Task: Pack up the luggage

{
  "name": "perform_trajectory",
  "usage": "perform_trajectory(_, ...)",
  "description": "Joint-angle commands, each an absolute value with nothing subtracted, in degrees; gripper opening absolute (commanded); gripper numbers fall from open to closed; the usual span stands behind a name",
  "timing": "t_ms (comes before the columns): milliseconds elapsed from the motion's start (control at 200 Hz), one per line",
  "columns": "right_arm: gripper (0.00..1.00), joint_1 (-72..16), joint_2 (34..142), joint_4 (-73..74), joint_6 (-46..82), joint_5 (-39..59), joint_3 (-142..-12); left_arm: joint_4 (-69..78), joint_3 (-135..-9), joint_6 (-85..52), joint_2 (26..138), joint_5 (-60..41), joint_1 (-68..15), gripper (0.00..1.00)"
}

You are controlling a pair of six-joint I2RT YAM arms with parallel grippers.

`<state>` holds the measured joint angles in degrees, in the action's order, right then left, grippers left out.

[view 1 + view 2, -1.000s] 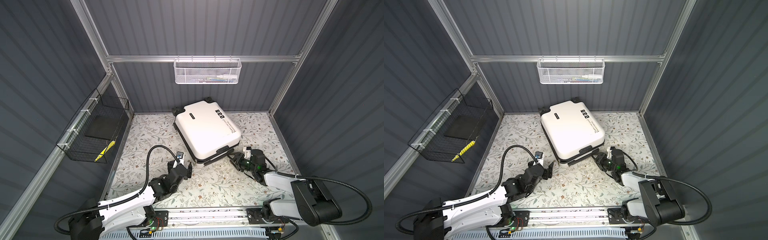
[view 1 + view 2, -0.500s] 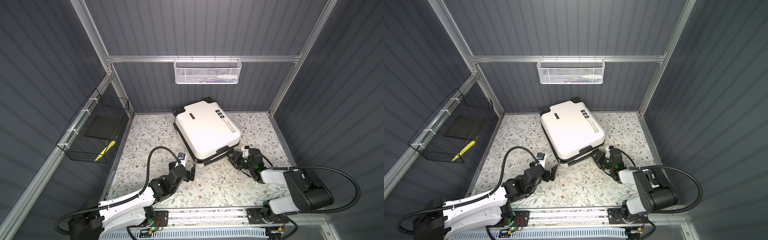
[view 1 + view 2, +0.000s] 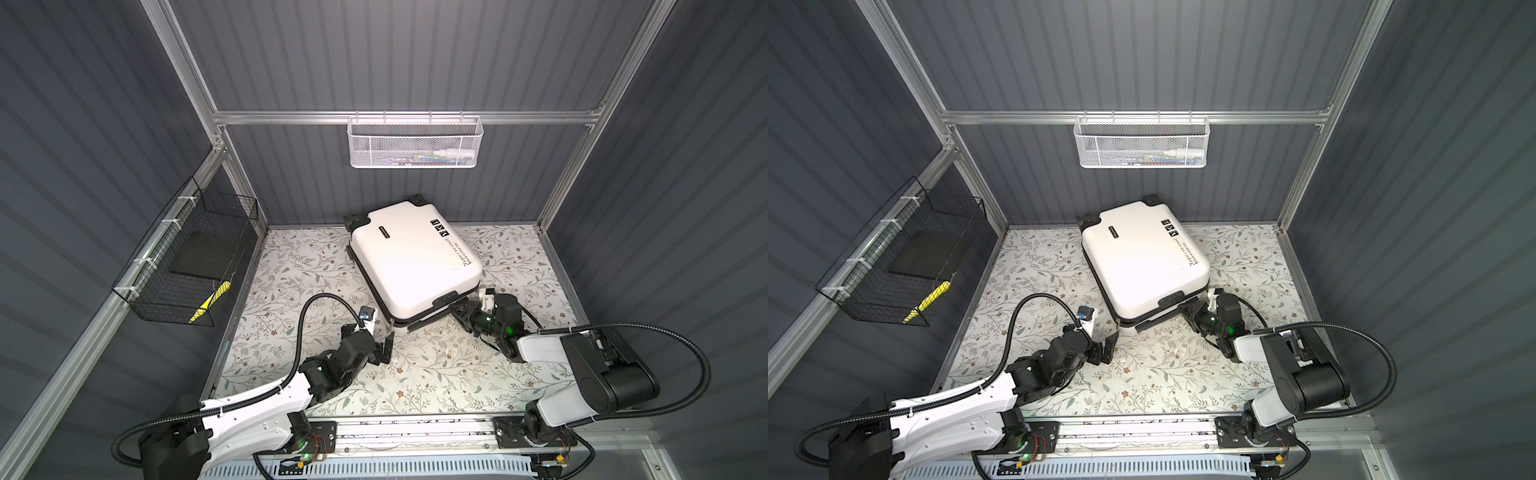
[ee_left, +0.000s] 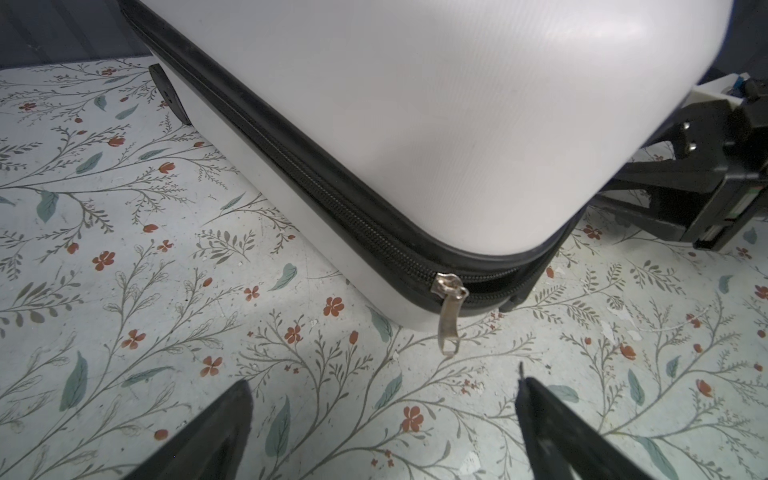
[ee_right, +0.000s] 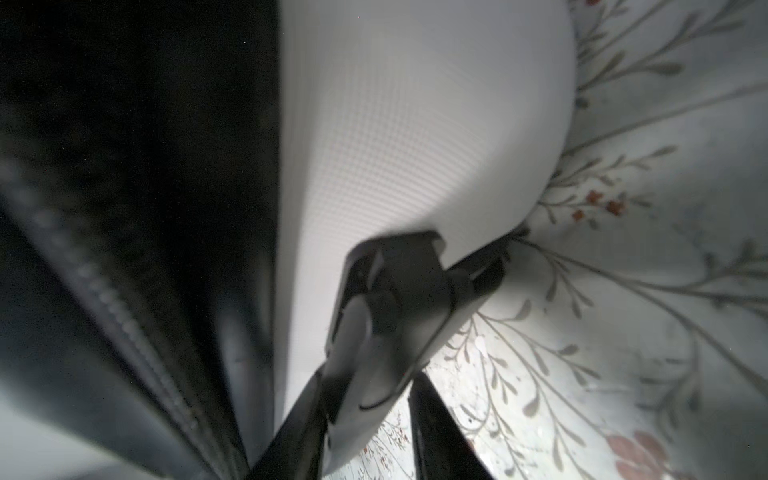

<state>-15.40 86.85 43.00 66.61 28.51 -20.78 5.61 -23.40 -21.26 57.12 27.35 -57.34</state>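
The luggage (image 3: 411, 262) (image 3: 1142, 257), a white hard-shell suitcase, lies flat on the floral table with its lid slightly ajar along the near edge. My left gripper (image 3: 380, 348) (image 3: 1104, 348) (image 4: 382, 384) stands open just short of the near left corner, nothing between its fingers. A silver zipper pull (image 4: 449, 322) hangs at that corner, and the zip gapes past it. My right gripper (image 3: 461, 309) (image 3: 1190, 309) (image 5: 370, 386) is at the near right corner, its fingers closed on the lower shell's edge with a black fitting (image 5: 399, 282). The suitcase (image 5: 415, 124) fills much of the right wrist view.
A white mesh basket (image 3: 415, 143) with small items hangs on the back wall. A black wire basket (image 3: 187, 266) on the left wall holds a dark flat thing and a yellow item. Metal frame posts stand at the back corners, and a rail (image 3: 415, 432) runs along the front.
My right gripper's fingers have narrowed onto the suitcase's near right corner and its arm has swung. My left gripper has opened wider and shifted slightly right, toward the near left corner.
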Motion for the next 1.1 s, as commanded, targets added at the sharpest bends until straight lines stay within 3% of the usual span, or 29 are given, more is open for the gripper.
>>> perform_trajectory(0,0.27,-15.78,87.54,43.43,66.34,28.21,-21.57,6.9,-22.72,-19.88,58.21,25.82,-57.22,0.99)
perform_trajectory(220,0.13,-15.82,87.87,43.59,66.35,28.31,-21.34,10.55,-22.59,-19.77,59.87,25.28,-57.14,0.91)
perform_trajectory(560,0.1,-15.91,88.24,43.74,66.32,28.39,-21.49,14.33,-24.02,-18.33,64.31,26.79,-57.18,0.77)
perform_trajectory(1096,0.07,-16.0,88.77,43.73,66.35,28.3,-21.81,15.29,-27.7,-16.28,68.95,31.75,-57.28,0.75)
